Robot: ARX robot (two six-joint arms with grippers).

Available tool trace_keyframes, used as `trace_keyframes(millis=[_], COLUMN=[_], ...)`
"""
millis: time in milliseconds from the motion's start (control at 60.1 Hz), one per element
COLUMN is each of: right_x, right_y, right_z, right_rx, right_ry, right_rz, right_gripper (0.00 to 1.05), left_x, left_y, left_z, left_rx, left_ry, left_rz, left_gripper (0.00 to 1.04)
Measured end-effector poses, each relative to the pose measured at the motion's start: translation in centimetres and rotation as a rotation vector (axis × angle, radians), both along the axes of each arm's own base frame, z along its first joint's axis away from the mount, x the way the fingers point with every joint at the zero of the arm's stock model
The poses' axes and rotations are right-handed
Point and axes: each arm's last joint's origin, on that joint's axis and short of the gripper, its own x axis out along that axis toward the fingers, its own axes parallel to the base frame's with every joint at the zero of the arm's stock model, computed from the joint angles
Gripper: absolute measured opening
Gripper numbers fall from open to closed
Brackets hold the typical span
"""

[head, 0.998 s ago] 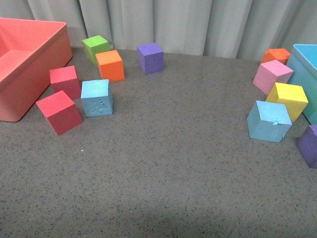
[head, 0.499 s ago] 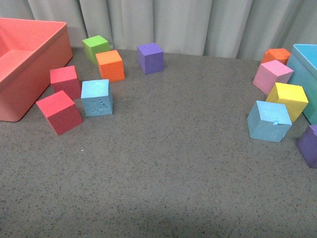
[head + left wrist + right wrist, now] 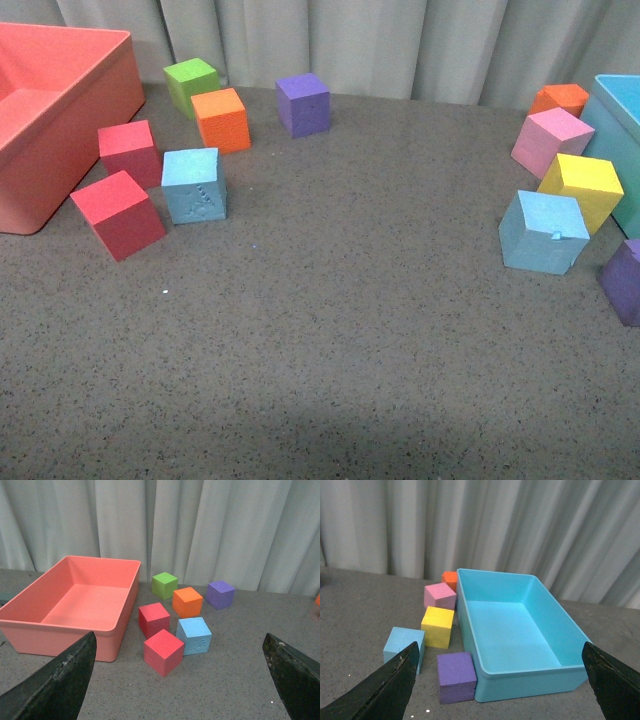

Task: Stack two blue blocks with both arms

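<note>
We see our left black two-finger gripper through its wrist camera, its two dark fingers spread wide apart and holding nothing; our right black two-finger gripper stands likewise, its dark fingers splayed wide and empty; both point toward the far side.
</note>
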Motion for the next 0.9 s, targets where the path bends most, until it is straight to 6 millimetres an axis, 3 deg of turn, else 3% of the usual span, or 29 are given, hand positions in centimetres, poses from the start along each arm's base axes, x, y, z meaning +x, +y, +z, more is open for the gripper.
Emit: trace_keyframes(millis=[183,266,516,715,898], right_x=[6.0,9.6,17.8,22.5,23.8], right_y=[0.8,1.1,1.5,2.2,2.8], right_z=[1.2,0.2,-2.7,-4.0,-5.4], right_rx=[0.037,0.057,0.224,0.329,0.389], right_ry=[0.091,0.183,0.471,0.628,0.777], right_rz=[0.031,0.033,-0.023,-0.05,-0.074], right_gripper=[0.95,0.95,0.95,0.95,0.95], left_x=[0.0,0.0,0.0,0.0,0.0], left_y=[0.0,0.0,0.0,0.0,0.0], left_z=[0.0,0.0,0.0,0.0,0.0], left_rx=[0.0,0.0,0.0,0.0,0.0], left_ry=[0.0,0.0,0.0,0.0,0.0], left_rz=[0.0,0.0,0.0,0.0,0.0], left_gripper=[0.98,0.98,0.98,0.98,0.98])
